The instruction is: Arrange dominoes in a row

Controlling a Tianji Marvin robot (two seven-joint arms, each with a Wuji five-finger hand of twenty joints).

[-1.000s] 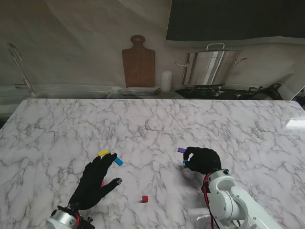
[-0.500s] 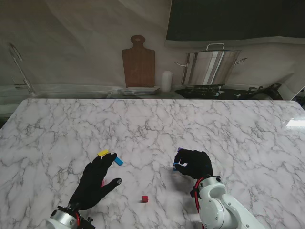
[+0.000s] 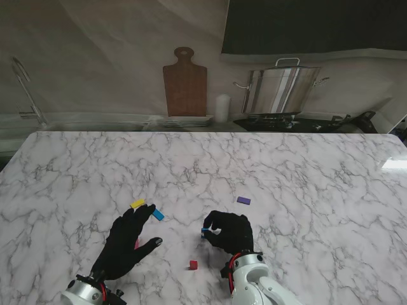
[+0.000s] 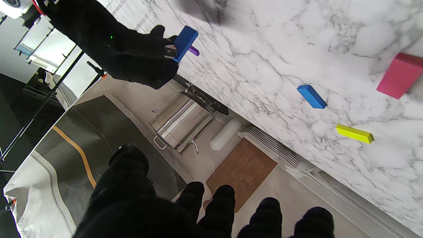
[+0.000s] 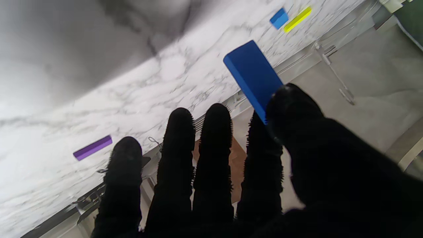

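Observation:
My right hand (image 3: 231,232) is shut on a dark blue domino (image 3: 205,231), pinched between thumb and forefinger (image 5: 252,76) and lifted off the marble, as the left wrist view also shows (image 4: 185,43). A purple domino (image 3: 243,200) lies flat farther from me and to its right. My left hand (image 3: 126,246) rests open with fingers spread, holding nothing. Just beyond its fingertips lie a light blue domino (image 3: 158,215) and a yellow domino (image 3: 138,203). A pink domino (image 4: 400,75) lies beside the left hand, mostly hidden in the stand view. A red domino (image 3: 193,264) sits between the hands, near me.
The marble table (image 3: 305,171) stretches wide beyond the dominoes. Behind its far edge stand a wooden cutting board (image 3: 185,81), a white cylinder (image 3: 221,108) and a steel pot (image 3: 280,89) on the stove.
My right hand has carried the dark blue domino leftward and nearer to me, uncovering the purple domino, which stayed in place. The left hand has not moved.

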